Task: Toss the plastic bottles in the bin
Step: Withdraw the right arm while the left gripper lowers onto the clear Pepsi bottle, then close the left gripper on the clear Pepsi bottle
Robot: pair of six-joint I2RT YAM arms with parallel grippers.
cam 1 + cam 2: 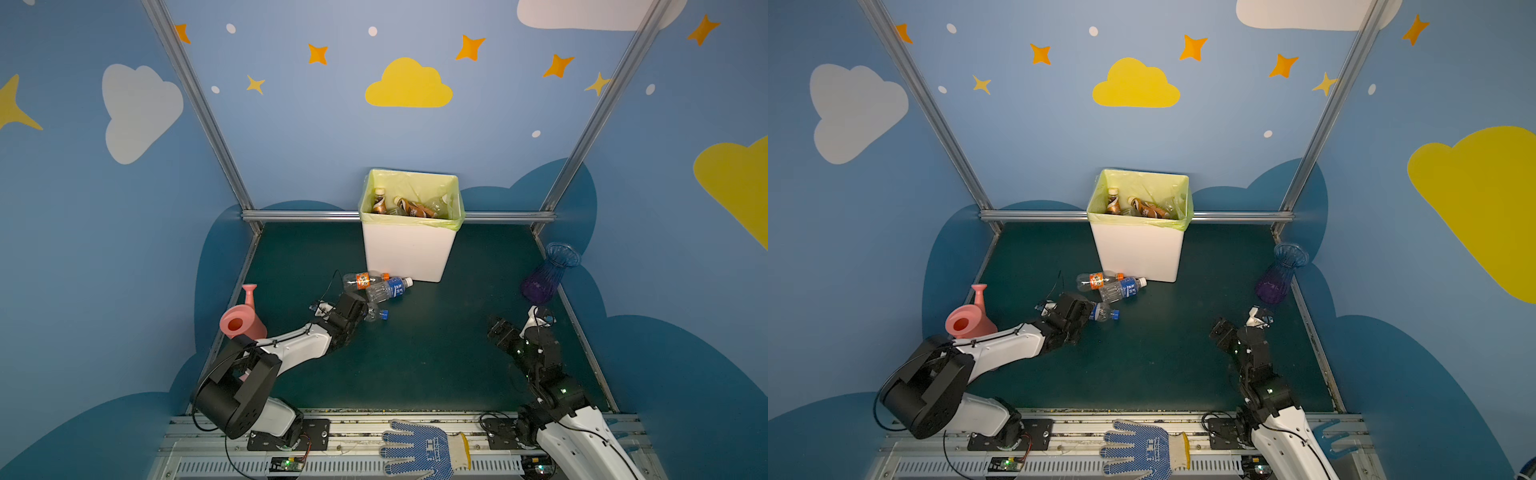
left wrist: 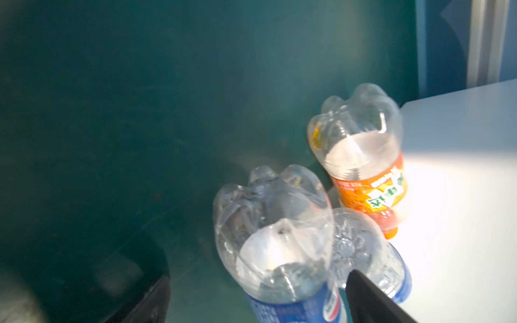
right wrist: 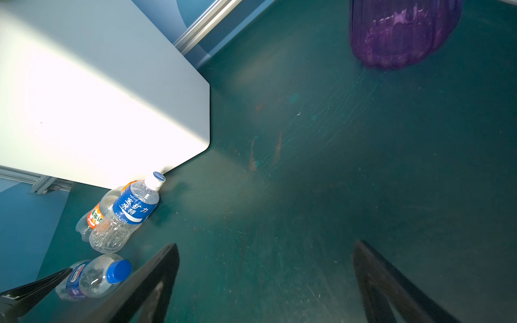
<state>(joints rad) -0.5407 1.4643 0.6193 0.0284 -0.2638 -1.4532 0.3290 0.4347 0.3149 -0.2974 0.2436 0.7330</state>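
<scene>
In both top views the bin (image 1: 409, 253), at the far edge of the surface (image 1: 415, 365), already holds several bottles (image 1: 415, 205). Three loose bottles (image 1: 1121, 289) lie just before it.

The left wrist view is blurred. The left gripper (image 2: 258, 275) seems spread wide around the nearest loose bottle (image 2: 274, 237), not yet clamped.

In the right wrist view the right gripper (image 3: 265, 244) gapes wide, empty.

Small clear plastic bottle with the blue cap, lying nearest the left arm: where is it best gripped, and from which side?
Across the blue-labelled middle of the small clear blue-capped bottle, probably coming from its base end. It lies on its side on the green mat, base facing the open left gripper, cap pointing away; the neck narrows and would likely slip.
</scene>
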